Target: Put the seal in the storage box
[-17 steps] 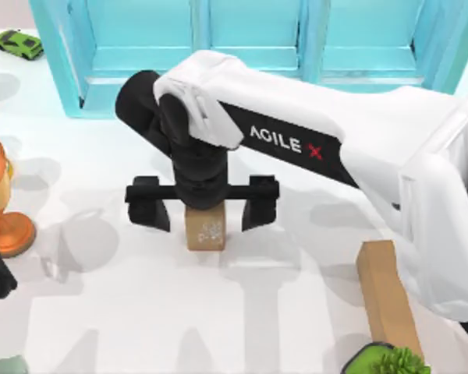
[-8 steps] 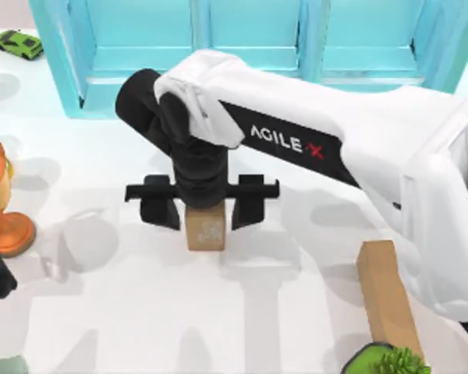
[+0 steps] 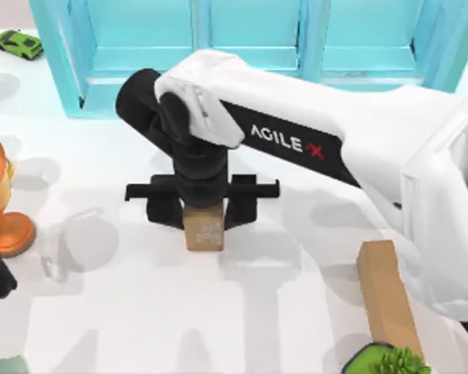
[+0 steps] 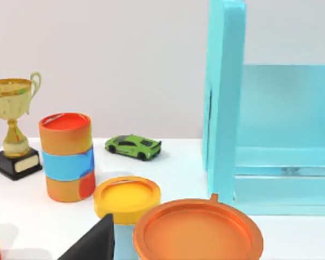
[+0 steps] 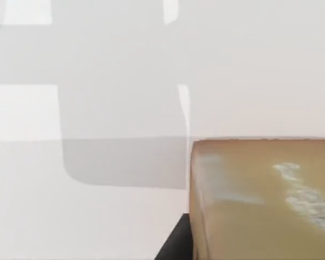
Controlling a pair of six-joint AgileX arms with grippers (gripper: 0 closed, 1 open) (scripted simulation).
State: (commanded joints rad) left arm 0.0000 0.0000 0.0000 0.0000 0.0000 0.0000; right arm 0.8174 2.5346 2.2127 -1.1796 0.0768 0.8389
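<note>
The right arm's wrist covered the upper part of the seal (image 3: 203, 231) at the centre of the top view, and the right gripper (image 3: 202, 204) hid its sides, so contact could not be confirmed. The box (image 3: 249, 35) was cut by the upper edge, the plant (image 3: 391, 361) by the lower edge. In the right wrist view the seal (image 5: 265, 200) ran off the lower right corner.

"AGILE X" on right arm (image 3: 312, 140) casing.
</note>
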